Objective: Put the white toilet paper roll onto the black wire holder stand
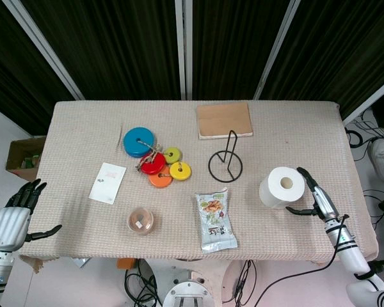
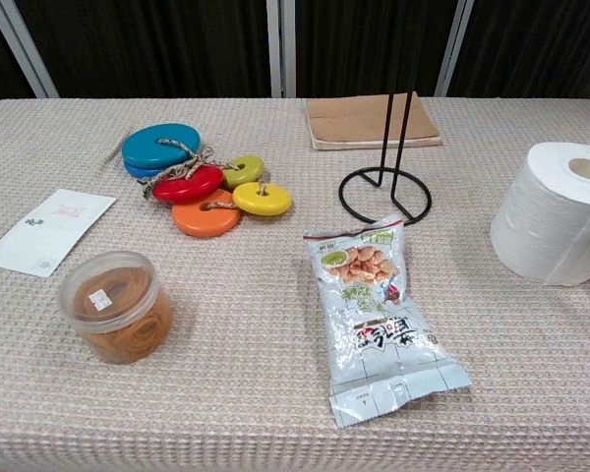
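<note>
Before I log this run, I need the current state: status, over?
Left robot hand open, off the table edge. Right robot hand open beside toilet paper roll, not gripping. Holder stand empty, path clear.

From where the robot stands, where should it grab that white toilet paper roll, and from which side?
Probably around its curved side wall, coming in from the robot's right. The toilet paper roll stands upright with its core hole facing up, and the right hand is already beside it, open. A side grip would leave that hole free to drop over the black wire holder stand.
</note>
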